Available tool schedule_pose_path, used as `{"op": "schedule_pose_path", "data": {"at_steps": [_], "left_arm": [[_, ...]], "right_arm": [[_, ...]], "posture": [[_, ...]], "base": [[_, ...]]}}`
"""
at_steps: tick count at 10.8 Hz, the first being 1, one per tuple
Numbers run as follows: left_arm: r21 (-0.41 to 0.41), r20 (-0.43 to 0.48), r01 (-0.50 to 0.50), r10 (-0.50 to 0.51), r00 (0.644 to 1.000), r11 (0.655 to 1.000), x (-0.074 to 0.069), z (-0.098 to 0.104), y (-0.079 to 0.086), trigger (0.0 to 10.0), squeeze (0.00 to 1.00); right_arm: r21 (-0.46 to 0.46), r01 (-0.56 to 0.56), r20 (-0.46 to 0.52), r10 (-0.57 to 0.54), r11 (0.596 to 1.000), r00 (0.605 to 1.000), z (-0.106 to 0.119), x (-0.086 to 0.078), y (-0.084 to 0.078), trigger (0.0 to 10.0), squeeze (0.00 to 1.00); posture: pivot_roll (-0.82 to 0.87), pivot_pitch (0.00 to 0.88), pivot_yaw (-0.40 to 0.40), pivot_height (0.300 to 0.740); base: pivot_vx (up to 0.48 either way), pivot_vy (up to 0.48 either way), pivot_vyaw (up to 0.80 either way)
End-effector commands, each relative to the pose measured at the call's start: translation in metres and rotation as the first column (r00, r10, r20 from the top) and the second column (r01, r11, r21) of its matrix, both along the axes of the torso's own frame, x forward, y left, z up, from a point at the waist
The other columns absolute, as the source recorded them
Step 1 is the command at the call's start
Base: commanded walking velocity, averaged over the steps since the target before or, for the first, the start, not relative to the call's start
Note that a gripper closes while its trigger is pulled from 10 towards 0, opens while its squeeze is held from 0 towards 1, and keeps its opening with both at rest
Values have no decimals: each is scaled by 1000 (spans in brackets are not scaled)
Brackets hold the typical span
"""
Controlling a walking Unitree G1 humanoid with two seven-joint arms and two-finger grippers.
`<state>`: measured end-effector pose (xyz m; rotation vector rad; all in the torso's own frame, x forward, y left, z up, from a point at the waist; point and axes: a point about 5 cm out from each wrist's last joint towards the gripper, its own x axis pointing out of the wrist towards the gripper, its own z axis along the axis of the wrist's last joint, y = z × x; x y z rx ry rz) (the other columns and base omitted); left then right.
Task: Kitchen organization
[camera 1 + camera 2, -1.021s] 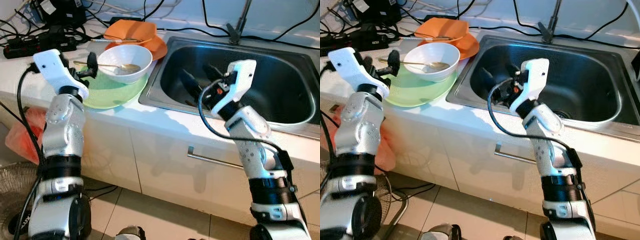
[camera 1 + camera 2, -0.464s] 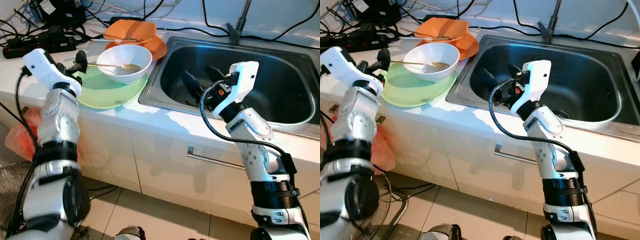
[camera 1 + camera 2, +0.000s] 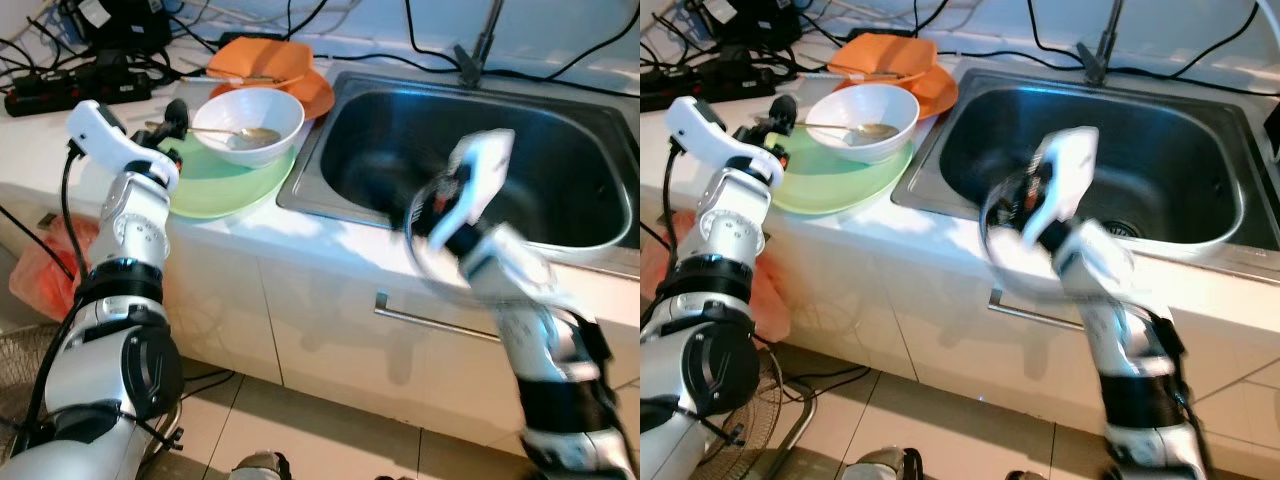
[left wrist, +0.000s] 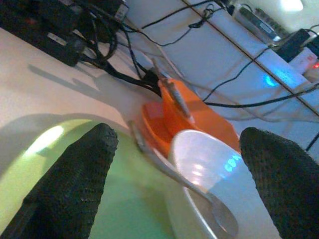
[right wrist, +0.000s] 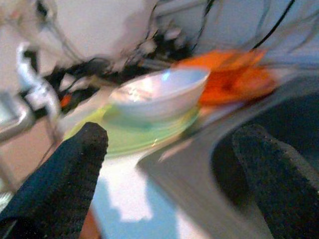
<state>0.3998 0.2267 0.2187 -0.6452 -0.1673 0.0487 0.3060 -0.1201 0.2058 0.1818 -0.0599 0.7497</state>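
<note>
A white bowl [image 3: 250, 125] with a metal spoon [image 3: 232, 132] in it stands on a green plate [image 3: 225, 178] on the counter, left of the sink [image 3: 480, 160]. Behind it an orange bowl [image 3: 262, 62] rests on an orange plate [image 3: 310, 95]. My left gripper [image 3: 168, 125] hovers open at the green plate's left edge, by the tip of the spoon handle [image 4: 149, 154]; its black fingers [image 4: 75, 184] have nothing between them. My right gripper [image 5: 172, 134] is open and faces the white bowl [image 5: 159, 92] from the sink side. Its arm [image 3: 470, 195] is blurred above the sink's front rim.
Black power strips and tangled cables [image 3: 90, 60] crowd the counter's back left. A tap [image 3: 475, 50] rises behind the sink. Cabinet fronts with a bar handle [image 3: 440, 322] lie below the counter, and a red bag [image 3: 45, 265] hangs against the cabinet front at left.
The right arm has gone blurred with motion, its fingers up out of the sink basin. The left gripper has shifted slightly right, closer to the spoon handle.
</note>
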Motion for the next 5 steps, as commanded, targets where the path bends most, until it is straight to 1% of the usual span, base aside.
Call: {"op": "schedule_pose_path", "data": {"at_steps": [1,2,5], "left_arm": [[-1,22,8,-8,1000,1000,2,7,-2,10000,0],[-4,21,11,-11,1000,1000,4,7,-2,10000,0],[-18,20,6,-5,1000,1000,4,7,1,10000,0]], "right_arm": [[-26,-49,3,49,998,999,0,-7,1,10000,0],[-70,-70,-15,69,995,998,-7,-11,-2,10000,0],[-97,-67,-38,64,993,997,-10,-12,-9,10000,0]], "posture": [[113,99,48,740],[113,102,49,740],[111,106,48,740]], "base": [[0,0,0],[0,0,0],[0,0,0]]}}
